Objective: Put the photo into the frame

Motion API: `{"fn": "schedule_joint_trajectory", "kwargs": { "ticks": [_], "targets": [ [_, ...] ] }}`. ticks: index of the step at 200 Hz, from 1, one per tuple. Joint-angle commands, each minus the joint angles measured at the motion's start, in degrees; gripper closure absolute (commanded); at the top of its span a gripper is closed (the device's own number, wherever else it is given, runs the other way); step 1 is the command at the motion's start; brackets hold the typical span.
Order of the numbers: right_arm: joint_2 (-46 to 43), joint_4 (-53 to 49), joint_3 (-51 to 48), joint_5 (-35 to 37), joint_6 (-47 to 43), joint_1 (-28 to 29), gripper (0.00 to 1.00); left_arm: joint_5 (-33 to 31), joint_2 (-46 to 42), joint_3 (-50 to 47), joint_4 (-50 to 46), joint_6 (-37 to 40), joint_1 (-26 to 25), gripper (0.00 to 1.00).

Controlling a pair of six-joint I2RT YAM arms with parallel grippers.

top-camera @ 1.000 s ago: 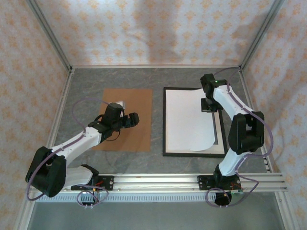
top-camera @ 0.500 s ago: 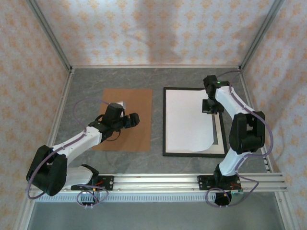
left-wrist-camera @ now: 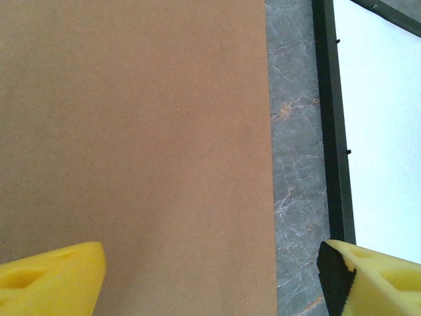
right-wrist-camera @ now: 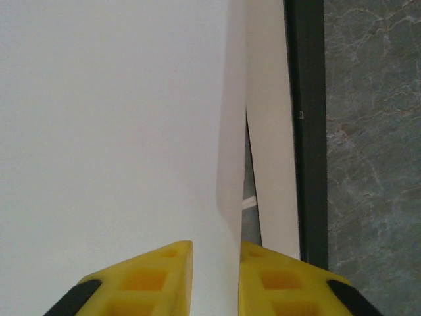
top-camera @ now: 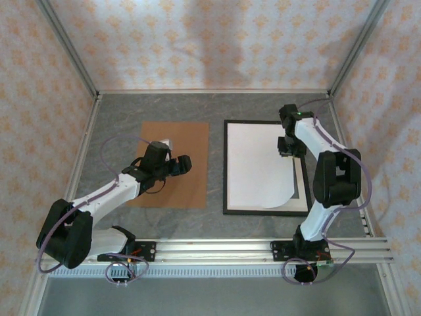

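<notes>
Grey table (top-camera: 217, 108), right half: the frame (top-camera: 263, 211) lies flat, the photo (top-camera: 253, 164) white-side up inside it, its right edge raised between the opening jaws of my right gripper (right-wrist-camera: 216, 247). My left gripper (left-wrist-camera: 210, 263) hovers spread wide above the brown board (top-camera: 191, 141).

Left gripper (left-wrist-camera: 210, 255) wide apart, arm extended; right gripper (right-wrist-camera: 215, 246) opening around the photo (right-wrist-camera: 99, 131) edge, arm outstretched.

I've got a bare lane of table (top-camera: 216, 164) up the middle, between the brown board (top-camera: 191, 138) and the frame (top-camera: 225, 171); right of centre is crowded, my right gripper (top-camera: 287, 148) opening at the photo (top-camera: 253, 164) there.
</notes>
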Motion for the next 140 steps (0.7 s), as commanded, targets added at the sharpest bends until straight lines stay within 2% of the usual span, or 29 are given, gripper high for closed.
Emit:
{"fn": "schedule_joint_trajectory", "kwargs": {
  "ticks": [1, 56, 70, 110, 140],
  "targets": [
    [2.78, 1.73, 1.29, 1.70, 0.55, -0.60, 0.70, 0.58, 0.63, 1.15, 1.13, 0.63, 0.29, 0.16],
    [6.45, 3.38, 1.94, 2.73, 1.74, -1.86, 0.50, 0.30, 0.55, 1.31, 0.95, 0.72, 0.39, 0.15],
    [7.29, 3.63, 2.24, 3.06, 1.86, -2.51, 0.42, 0.38, 0.71, 1.53, 0.78, 0.89, 0.28, 0.16],
    [8.03, 3.79, 2.89, 4.80, 2.22, -4.21, 0.28, -0.32, 0.97, 2.08, 0.38, 1.45, 0.37, 0.15],
    [5.83, 3.49, 3.13, 6.92, 2.78, -4.22, 0.21, -1.76, 1.05, 2.67, -0.75, 2.70, 0.35, 0.14]
  ]
}}
